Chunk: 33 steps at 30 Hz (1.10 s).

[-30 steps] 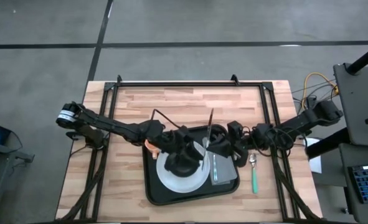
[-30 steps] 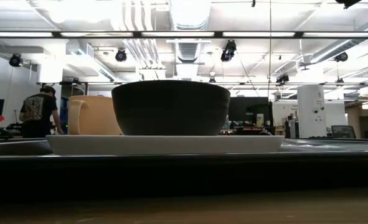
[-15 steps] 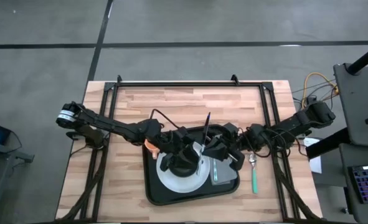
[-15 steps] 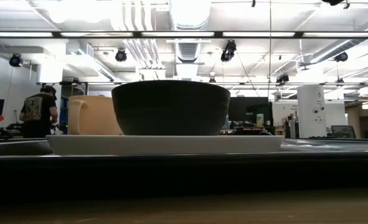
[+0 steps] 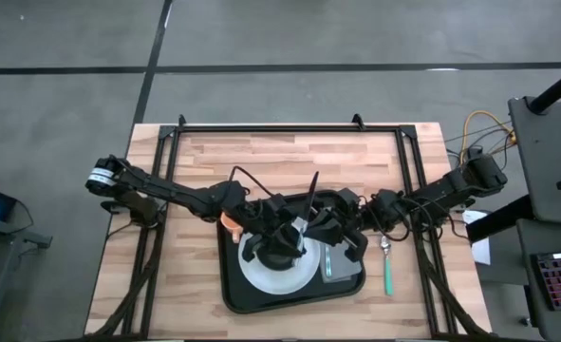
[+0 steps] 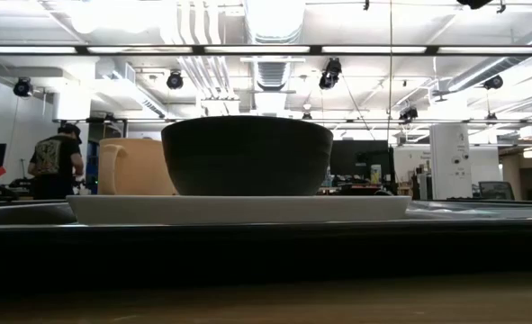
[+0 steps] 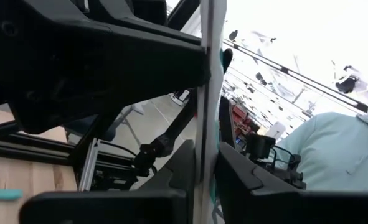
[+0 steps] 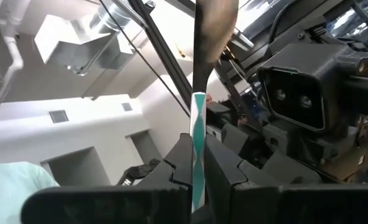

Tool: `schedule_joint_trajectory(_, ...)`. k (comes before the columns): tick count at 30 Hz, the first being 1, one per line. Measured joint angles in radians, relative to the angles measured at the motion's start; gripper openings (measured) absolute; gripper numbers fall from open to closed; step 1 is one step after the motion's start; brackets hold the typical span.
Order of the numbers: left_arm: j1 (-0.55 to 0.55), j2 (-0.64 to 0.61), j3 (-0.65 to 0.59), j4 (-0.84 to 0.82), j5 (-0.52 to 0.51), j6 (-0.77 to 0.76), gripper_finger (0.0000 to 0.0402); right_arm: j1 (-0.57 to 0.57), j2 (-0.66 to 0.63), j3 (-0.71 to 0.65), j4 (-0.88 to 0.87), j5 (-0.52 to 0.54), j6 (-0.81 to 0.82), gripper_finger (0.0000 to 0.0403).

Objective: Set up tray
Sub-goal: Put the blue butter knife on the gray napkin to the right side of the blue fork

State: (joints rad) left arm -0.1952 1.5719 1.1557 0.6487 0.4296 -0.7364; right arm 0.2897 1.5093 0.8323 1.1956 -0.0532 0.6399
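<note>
- The tray (image 5: 252, 290) lies at the table's near middle, on the wooden tabletop (image 5: 289, 157), holding a white plate (image 5: 261, 275), a dark bowl (image 6: 247, 155) on that plate, a grey napkin (image 5: 335, 264) and a fork (image 5: 327, 258) on the napkin.
- Both grippers meet above the tray's far half. The left gripper (image 5: 294, 228) comes in from 9 o'clock and sits over the bowl; the right gripper (image 5: 320, 228) comes in from 3 o'clock and hangs over the tray's right side, just beside the left one.
- The right gripper's fingers (image 8: 177, 168) are closed tight on a utensil with a teal handle (image 8: 198, 149), its dark blade or bowl end pointing up away from the wrist.
- The left wrist view shows a thin pale strip (image 7: 210, 74) running between that arm's fingers (image 7: 240, 174), pressed close on both sides; what the strip is cannot be made out.
- From above, a thin dark rod (image 5: 310, 190) rises at 12 o'clock from where the grippers meet.
- Off the tray at 3 o'clock, a green-handled spoon (image 5: 387, 266) lies on the wood.
- An orange-tan mug (image 6: 135, 166) stands just behind the bowl in the low view; from above only a sliver of it shows, at the tray's 10 o'clock corner, mostly hidden by the left arm.
- The arms cover much of the bowl and the tray's far rim.
- A person (image 6: 54, 162) stands far back in the room.
</note>
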Motion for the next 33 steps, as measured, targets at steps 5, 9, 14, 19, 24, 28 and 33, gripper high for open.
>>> schedule_joint_trajectory(5, 0.001, 0.000, 0.000, -0.003, 0.006, 0.007, 0.0022, -0.002, -0.001, 0.010, -0.019, 0.000, -0.008, 0.0023)
schedule_joint_trajectory(9, 0.001, 0.000, 0.000, -0.016, -0.019, 0.011, 0.0022, -0.003, -0.033, 0.009, -0.040, -0.003, 0.052, 0.0055)
schedule_joint_trajectory(14, 0.005, -0.001, 0.001, -0.112, -0.079, 0.055, 0.0022, 0.012, -0.190, 0.006, -0.369, 0.020, 0.110, 0.0118)
schedule_joint_trajectory(19, 0.026, -0.002, 0.001, -0.213, -0.238, 0.125, 0.0022, 0.160, -0.349, 0.090, -1.027, 0.552, 0.189, 0.0173)
schedule_joint_trajectory(24, 0.042, -0.002, 0.004, -0.329, -0.446, 0.166, 0.0022, 0.313, -0.336, 0.244, -1.426, 1.144, 0.313, 0.0190)
schedule_joint_trajectory(28, 0.064, 0.004, 0.024, -0.354, -0.465, 0.203, 0.0022, 0.300, -0.249, 0.364, -1.607, 1.259, 0.365, 0.0182)
schedule_joint_trajectory(33, 0.078, 0.005, 0.052, -0.461, -0.527, 0.233, 0.0022, 0.238, -0.124, 0.491, -1.744, 1.212, 0.407, 0.0161)
